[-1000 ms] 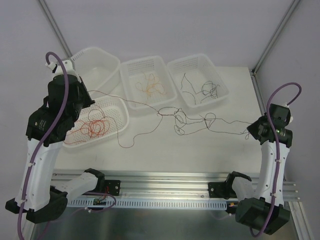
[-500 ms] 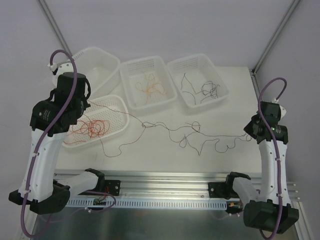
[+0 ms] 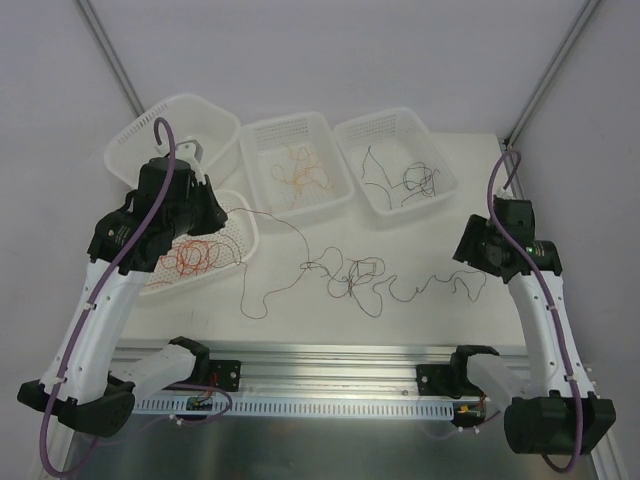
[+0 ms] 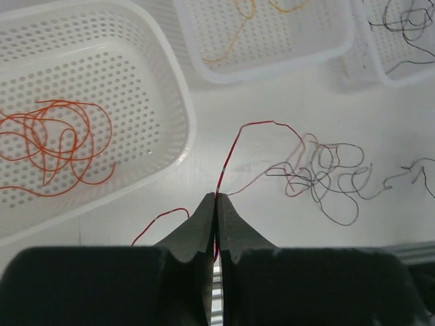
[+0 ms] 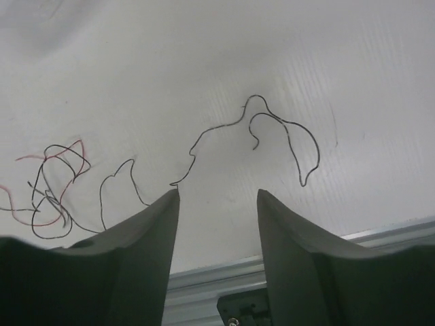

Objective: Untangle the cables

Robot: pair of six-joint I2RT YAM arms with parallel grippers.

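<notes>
My left gripper (image 4: 216, 198) is shut on a thin red cable (image 4: 234, 144), which rises from the fingertips and curves right into a loose tangle of dark red-brown and black cables (image 4: 325, 175) on the table. From above, the left gripper (image 3: 218, 212) hangs over the right rim of the basket of red cables (image 3: 185, 255), and the tangle (image 3: 350, 272) lies mid-table. My right gripper (image 5: 217, 195) is open and empty, well above the table. A slack black cable (image 5: 272, 125) lies just beyond its fingertips. From above, the right gripper (image 3: 466, 248) is at the tangle's right end.
Four white perforated baskets stand at the back and left: an empty one (image 3: 120, 150), the red-cable one (image 3: 246, 222), one with orange cables (image 3: 262, 195), one with black cables (image 3: 440, 150). The aluminium rail (image 3: 330, 365) runs along the near edge.
The right gripper has opened and let go of the cable, which now lies slack on the table. Both arms have moved inward, and the taut strand has collapsed into loops.
</notes>
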